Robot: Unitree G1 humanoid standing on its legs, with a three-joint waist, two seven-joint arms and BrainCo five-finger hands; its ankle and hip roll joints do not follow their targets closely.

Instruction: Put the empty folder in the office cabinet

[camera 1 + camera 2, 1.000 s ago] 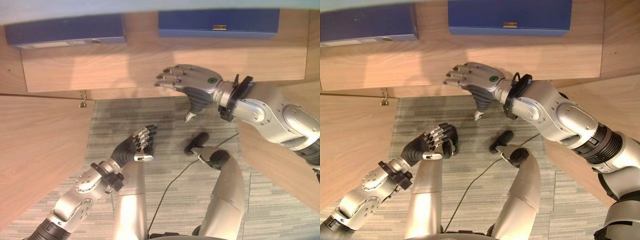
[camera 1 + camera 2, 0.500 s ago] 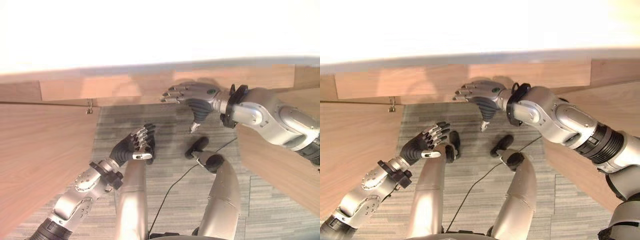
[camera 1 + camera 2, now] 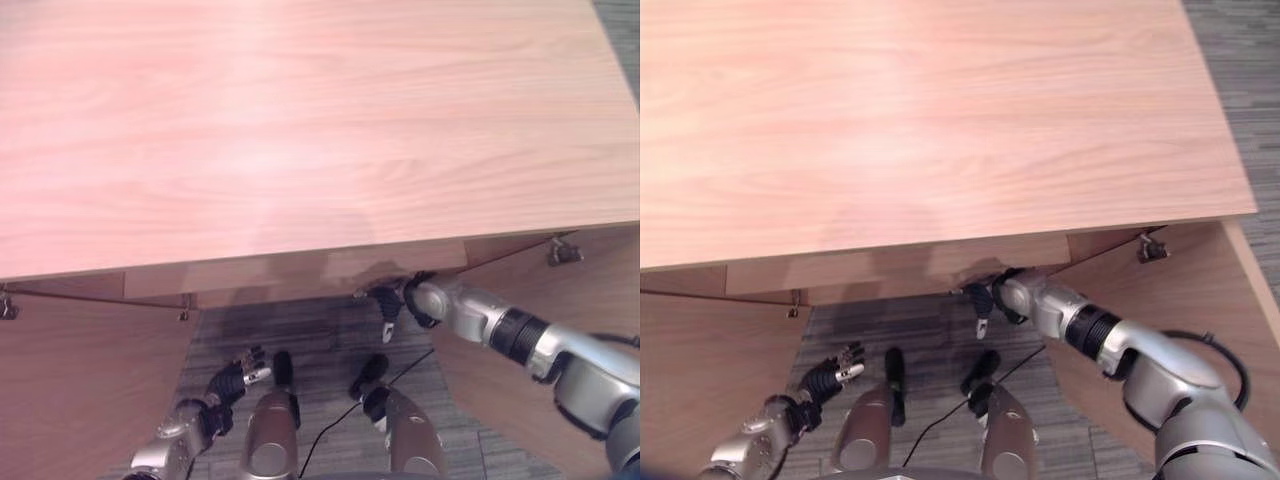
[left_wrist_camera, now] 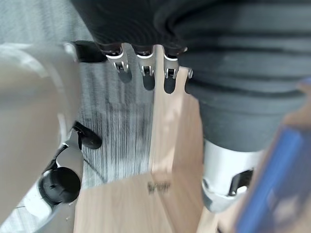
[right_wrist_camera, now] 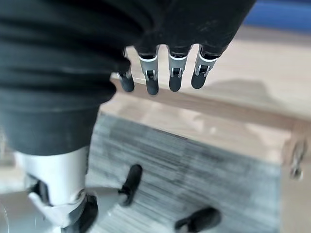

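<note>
A blue folder [image 5: 284, 13] lies on the wooden shelf [image 5: 252, 87] inside the cabinet, past my right hand's straight fingers [image 5: 174, 77]. My right hand [image 3: 388, 303] is at the shelf's front edge, partly tucked under the cabinet top [image 3: 300, 130], open and holding nothing. Down by the floor at the lower left hangs my left hand [image 3: 230, 381], open and empty, its fingers relaxed. A blue folder edge [image 4: 272, 189] shows close beside the left wrist cover in the left wrist view.
The cabinet's left door [image 3: 70, 390] and right door [image 3: 520, 420] stand open on either side of me. Grey striped carpet [image 3: 310, 335] lies between them. A metal hinge [image 3: 562, 252] sits at the upper right of the opening.
The camera has tilted up, so the cabinet top now covers the shelf and folders. Both hands remain open; the right hand stays at the shelf edge, the left low.
</note>
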